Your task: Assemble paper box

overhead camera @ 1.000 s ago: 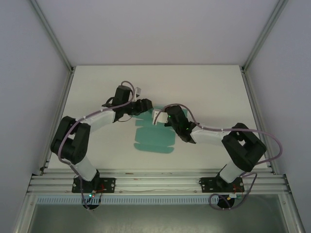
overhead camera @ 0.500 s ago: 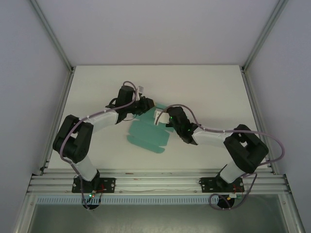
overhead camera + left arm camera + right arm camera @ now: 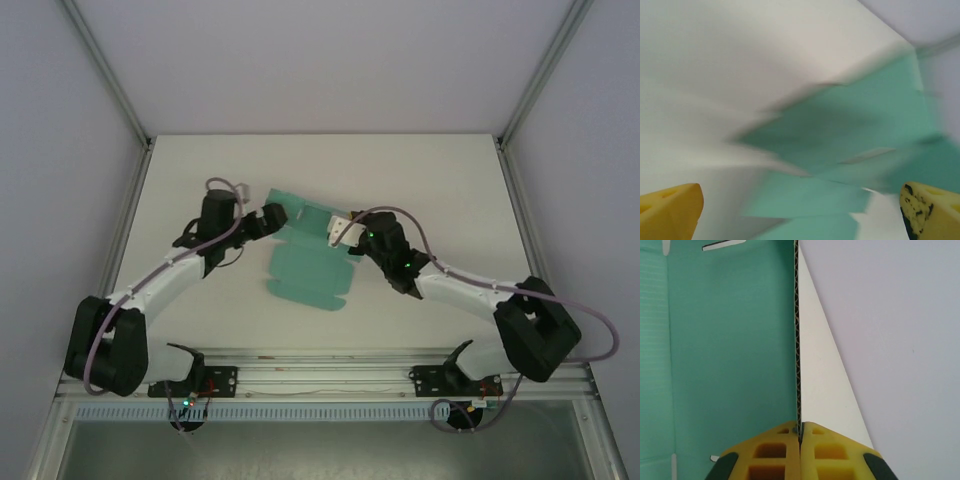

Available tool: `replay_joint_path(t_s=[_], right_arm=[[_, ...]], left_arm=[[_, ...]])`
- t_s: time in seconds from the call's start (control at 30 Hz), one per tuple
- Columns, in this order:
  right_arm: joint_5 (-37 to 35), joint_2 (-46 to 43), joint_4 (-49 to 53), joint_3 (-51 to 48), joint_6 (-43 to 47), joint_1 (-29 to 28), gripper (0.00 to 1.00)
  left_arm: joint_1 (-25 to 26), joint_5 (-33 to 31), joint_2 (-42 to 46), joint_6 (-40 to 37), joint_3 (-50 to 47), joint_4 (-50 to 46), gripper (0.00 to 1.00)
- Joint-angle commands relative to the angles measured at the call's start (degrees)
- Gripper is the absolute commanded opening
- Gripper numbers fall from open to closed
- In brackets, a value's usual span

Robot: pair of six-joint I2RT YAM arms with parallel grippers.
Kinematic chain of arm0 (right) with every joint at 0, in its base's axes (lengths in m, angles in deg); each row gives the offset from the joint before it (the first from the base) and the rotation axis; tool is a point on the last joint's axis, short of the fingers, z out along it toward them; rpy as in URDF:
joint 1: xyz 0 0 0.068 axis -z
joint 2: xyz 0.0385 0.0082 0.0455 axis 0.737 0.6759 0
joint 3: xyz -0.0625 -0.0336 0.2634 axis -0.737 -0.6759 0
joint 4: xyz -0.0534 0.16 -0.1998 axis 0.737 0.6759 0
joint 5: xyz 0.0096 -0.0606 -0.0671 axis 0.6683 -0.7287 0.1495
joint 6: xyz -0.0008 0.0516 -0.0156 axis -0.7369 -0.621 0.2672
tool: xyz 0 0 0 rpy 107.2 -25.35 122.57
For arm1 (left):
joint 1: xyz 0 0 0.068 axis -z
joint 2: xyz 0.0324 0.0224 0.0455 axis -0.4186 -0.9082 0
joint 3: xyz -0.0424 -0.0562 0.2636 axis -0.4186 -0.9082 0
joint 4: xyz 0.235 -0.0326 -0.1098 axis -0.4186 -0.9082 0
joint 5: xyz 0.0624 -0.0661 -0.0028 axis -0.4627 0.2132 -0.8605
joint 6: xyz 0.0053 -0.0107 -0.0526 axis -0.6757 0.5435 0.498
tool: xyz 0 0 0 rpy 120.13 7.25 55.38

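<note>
**Teal card blank: pinched at far right edge, left fingers free beside it**

White table top (image 3: 450, 180): carries the blank near centre, between both arms.

Flat die-cut teal-green paper box blank (image 3: 312, 272) (image 3: 850, 125) (image 3: 730, 340): long axis roughly on the 12-to-6 o'clock line. Near end flat on the table. Far panel seemingly raised along its right side.

Right gripper (image 3: 340, 230) (image 3: 800, 437): at 3 o'clock of the far panel. Yellow foam pads (image 3: 775, 450) pressed together on the corrugated edge, card running edge-on toward 12 o'clock in the wrist view.

Left gripper (image 3: 275, 217) (image 3: 800, 210): at 9 o'clock of the same panel, just beside it, contact not resolvable. Fingers spread wide, nothing between them. Card ahead toward 1 o'clock, wrist view blurred.

Governing relation: far panel between the two grippers, right arm holding, left arm free to fold.

Change from half a second earlier: left gripper drawn back toward 9 o'clock, left arm stretched lower, far panel uncovered, right gripper nudged toward 12 o'clock.
</note>
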Motion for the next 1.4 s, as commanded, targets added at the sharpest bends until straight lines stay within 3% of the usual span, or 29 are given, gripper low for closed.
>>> replay_joint_path(t_s=[0.0,0.23,0.47,0.67,0.87,1.17,1.3,1.37], right_arm=[[6.78,-2.67,4.88,1.32,-4.86,1.45,0.00],[8.94,-3.31,8.08,3.45,-6.76,1.99,0.00],[8.63,-2.64,7.31,4.65,-9.03,2.23,0.00],[9.21,-2.10,8.02,5.34,-10.03,2.34,0.00],[11.91,-1.52,9.25,5.76,-11.40,2.39,0.00],[13.54,-0.51,9.26,5.70,-12.48,2.44,0.00],[12.67,-0.96,9.25,5.36,-12.32,2.45,0.00],[12.32,-1.57,9.26,5.02,-12.05,2.42,0.00]], left_arm=[[-4.14,-4.21,0.12,-4.25,-3.75,-3.84,1.00],[-6.70,-1.47,-4.88,-5.79,-6.40,4.42,1.00],[-6.66,13.81,-8.95,-7.97,-8.56,16.41,0.97],[-6.44,20.90,-10.74,-6.18,-11.56,25.05,0.96],[-3.92,27.25,-14.66,-4.40,-12.25,35.74,0.88],[-2.04,29.44,-18.85,-1.06,-9.53,40.95,0.78],[-2.18,26.43,-18.90,-1.31,-8.82,38.07,0.79],[-2.16,21.49,-17.99,-3.39,-7.85,31.16,0.81]])
